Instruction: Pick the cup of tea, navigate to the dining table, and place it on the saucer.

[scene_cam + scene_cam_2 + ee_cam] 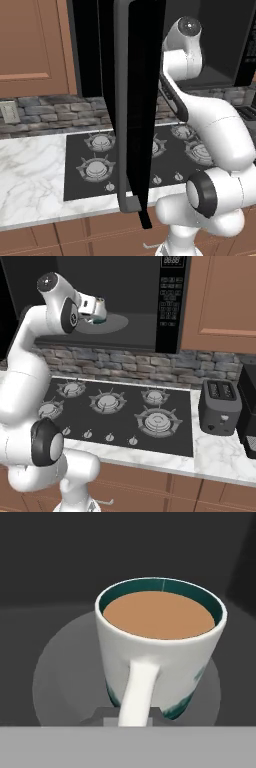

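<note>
The cup of tea [160, 642] is a pale mug with a teal rim and light brown tea, and it stands upright on the grey round turntable [55, 672] inside the microwave. Its white handle points straight at the hand. My gripper [131, 714] is shut on the lower end of that handle, with a dark fingertip showing on each side. In the right base view the gripper [96, 309] reaches into the microwave cavity at the upper left, with the cup of tea [102, 312] at its tip. The dining table and the saucer are out of view.
The open microwave door [132, 100] hangs just left of the arm. Below lies a black stovetop [120, 406] set in a marble counter [30, 175]. A dark toaster [219, 406] stands to the right, and wooden cabinets [225, 296] flank the microwave.
</note>
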{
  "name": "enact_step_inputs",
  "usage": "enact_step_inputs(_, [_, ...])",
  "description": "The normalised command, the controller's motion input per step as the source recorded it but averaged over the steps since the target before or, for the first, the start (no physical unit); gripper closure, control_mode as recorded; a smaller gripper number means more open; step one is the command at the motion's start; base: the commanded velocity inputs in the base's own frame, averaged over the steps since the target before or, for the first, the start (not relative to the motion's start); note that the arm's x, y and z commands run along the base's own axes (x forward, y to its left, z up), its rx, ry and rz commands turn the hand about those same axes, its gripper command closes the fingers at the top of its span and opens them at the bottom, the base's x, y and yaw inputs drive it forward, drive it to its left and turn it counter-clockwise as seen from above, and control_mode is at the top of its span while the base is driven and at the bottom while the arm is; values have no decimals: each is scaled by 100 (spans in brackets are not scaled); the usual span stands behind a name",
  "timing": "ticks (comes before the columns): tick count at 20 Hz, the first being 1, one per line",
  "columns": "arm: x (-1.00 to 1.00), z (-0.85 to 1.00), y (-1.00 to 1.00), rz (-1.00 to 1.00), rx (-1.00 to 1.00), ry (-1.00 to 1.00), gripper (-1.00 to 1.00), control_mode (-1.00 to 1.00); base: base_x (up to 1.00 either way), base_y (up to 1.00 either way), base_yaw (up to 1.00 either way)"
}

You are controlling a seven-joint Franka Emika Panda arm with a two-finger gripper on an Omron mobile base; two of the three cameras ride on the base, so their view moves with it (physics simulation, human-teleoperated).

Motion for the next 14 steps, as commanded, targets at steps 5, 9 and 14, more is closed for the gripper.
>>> enact_step_inputs(5, [-100,1,0,3,0,-15,100,-100,0,0,0])
enact_step_inputs(9, [-100,16,0,5,0,-2,100,-100,0,0,0])
enact_step_inputs(14, [-100,30,-3,9,0,3,100,-100,0,0,0])
